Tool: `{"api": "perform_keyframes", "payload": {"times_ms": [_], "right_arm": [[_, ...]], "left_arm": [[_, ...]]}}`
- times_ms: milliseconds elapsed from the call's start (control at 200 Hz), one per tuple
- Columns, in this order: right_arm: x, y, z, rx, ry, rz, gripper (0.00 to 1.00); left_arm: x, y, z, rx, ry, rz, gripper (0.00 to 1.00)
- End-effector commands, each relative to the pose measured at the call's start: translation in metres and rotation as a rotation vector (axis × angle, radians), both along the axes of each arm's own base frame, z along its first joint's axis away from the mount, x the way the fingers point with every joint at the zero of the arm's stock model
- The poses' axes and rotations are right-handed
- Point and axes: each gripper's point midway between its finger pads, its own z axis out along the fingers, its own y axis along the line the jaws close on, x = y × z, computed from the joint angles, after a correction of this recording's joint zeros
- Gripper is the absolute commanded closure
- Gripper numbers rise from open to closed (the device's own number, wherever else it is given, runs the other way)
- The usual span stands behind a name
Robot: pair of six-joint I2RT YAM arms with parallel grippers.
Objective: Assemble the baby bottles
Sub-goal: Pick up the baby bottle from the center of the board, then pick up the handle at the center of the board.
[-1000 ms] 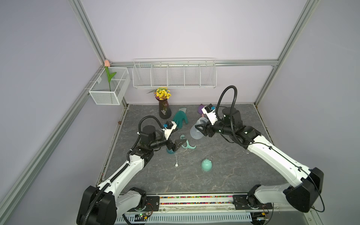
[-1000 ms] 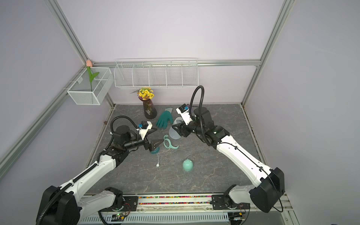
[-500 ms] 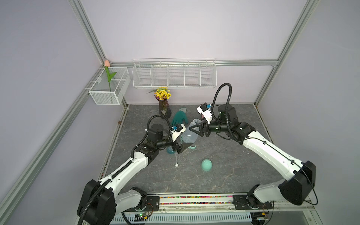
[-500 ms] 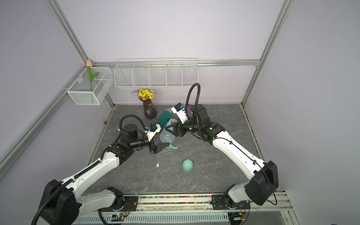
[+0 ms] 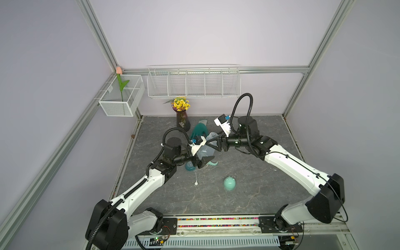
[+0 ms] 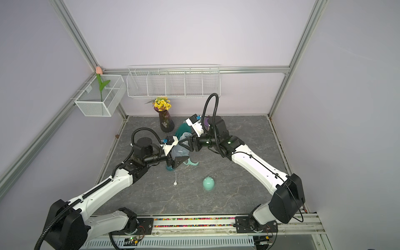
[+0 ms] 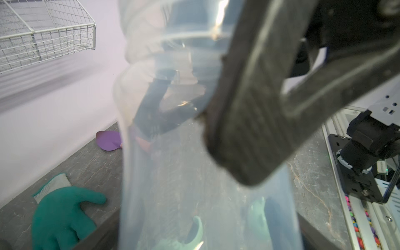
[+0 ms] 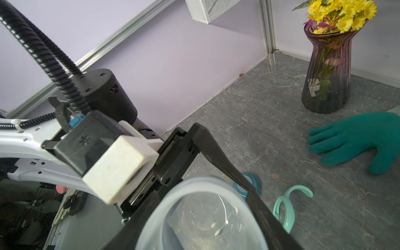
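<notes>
Centre frame, the right tool (image 5: 211, 145) pinches the clear frosted bottle body (image 5: 205, 150) aloft while the left tool (image 5: 204, 159), spread, flanks its base, seemingly for a handover.

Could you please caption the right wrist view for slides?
A clear frosted bottle body, mouth toward camera; mint two-handled ring and teal glove lie beyond.

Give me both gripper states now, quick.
Left gripper: open, jaws either side of the bottle body; contact cannot be told.
Right gripper: closed on the bottle body, holding it.
</notes>
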Motion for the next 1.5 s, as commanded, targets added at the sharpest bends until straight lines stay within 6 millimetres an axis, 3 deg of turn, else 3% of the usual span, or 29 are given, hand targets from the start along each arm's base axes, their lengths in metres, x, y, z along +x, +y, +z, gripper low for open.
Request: {"api": "perform_keyframes", "payload": {"times_ms": [0, 265, 380, 430, 455, 510, 600, 790, 895, 1015, 1100, 1180, 1280, 1494], "right_arm": [[-0.005, 0.005, 0.005, 0.029, 0.004, 0.026, 0.61], [-0.004, 0.005, 0.007, 0.036, 0.001, 0.016, 0.60], [-0.003, 0.004, 0.005, 0.023, -0.001, 0.010, 0.51], [-0.002, 0.003, 0.005, 0.013, -0.008, 0.005, 0.38], [-0.001, 0.002, 0.004, 0.006, -0.014, 0.001, 0.33], [-0.001, -0.002, 0.006, -0.014, -0.036, -0.010, 0.26], [0.000, -0.014, 0.012, -0.040, -0.093, -0.043, 0.19], [-0.004, -0.044, 0.016, -0.131, -0.265, -0.125, 0.18], [-0.007, -0.054, -0.018, -0.268, -0.379, -0.142, 0.22], [0.002, -0.060, -0.087, -0.505, -0.496, -0.197, 0.24], [0.005, -0.054, -0.140, -0.676, -0.551, -0.175, 0.25], [0.008, -0.046, -0.177, -0.768, -0.559, -0.151, 0.26], [0.008, -0.035, -0.203, -0.764, -0.549, -0.122, 0.26], [0.021, -0.034, -0.226, -0.814, -0.586, -0.152, 0.29]], "left_arm": [[0.003, 0.003, 0.017, -0.035, -0.056, 0.030, 0.13], [0.007, 0.004, 0.015, -0.030, -0.046, 0.055, 0.38], [0.010, 0.006, 0.017, -0.030, -0.037, 0.076, 0.52], [0.011, 0.006, 0.018, -0.033, -0.033, 0.085, 0.57], [0.011, 0.007, 0.019, -0.037, -0.034, 0.091, 0.62], [0.014, 0.009, 0.020, -0.043, -0.033, 0.117, 0.84], [0.021, 0.016, 0.019, -0.047, -0.031, 0.176, 1.00], [0.034, 0.040, 0.023, -0.063, -0.041, 0.354, 1.00], [0.040, 0.056, 0.026, -0.066, -0.047, 0.454, 1.00], [0.049, 0.076, 0.027, -0.080, -0.007, 0.552, 1.00], [0.060, 0.094, 0.025, -0.109, 0.050, 0.650, 1.00], [0.066, 0.107, 0.020, -0.116, 0.077, 0.709, 1.00], [0.066, 0.116, 0.017, -0.108, 0.058, 0.751, 1.00], [0.059, 0.135, 0.017, -0.127, 0.028, 0.816, 1.00]]}}
